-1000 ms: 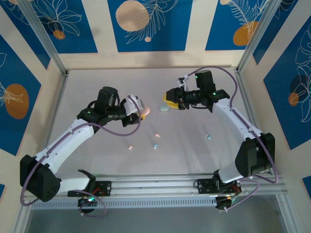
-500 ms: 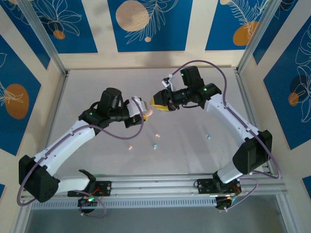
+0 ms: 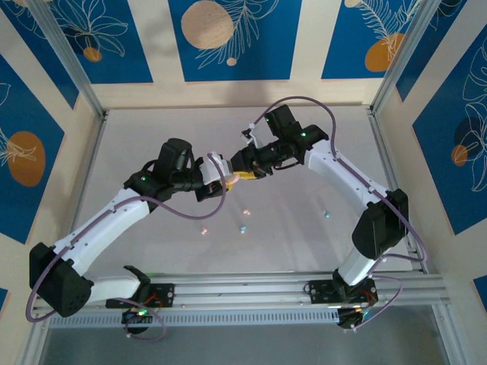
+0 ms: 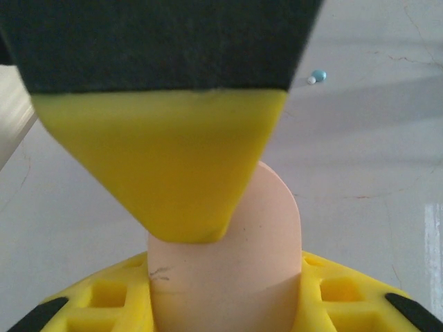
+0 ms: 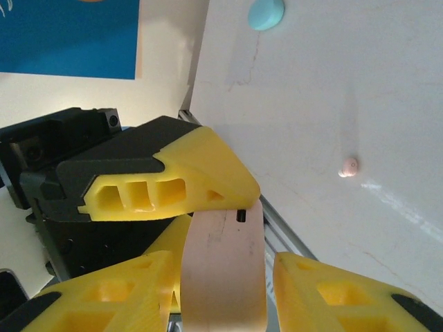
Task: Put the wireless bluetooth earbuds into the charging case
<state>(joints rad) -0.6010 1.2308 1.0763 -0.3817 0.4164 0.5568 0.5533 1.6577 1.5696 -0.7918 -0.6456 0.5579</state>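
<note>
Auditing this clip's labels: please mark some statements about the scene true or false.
1. The left tool grips a pink case. True.
2. The right tool is parked far from the left one. False: they meet, the right tool's fingers either side of the pink case.
3. Earbuds lie loose on the table. True: a pink earbud and a blue earbud among them.
4. A tool holds the blue-green case. False: it lies on the table.

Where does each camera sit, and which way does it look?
Top: above and behind the bases, looking down at the table; both arms, left gripper, right gripper.
Left wrist: on the left arm, looking along its fingers at the pink case.
Right wrist: on the right arm, looking along its fingers at the case.
Shared: both wrist views show the case.
</note>
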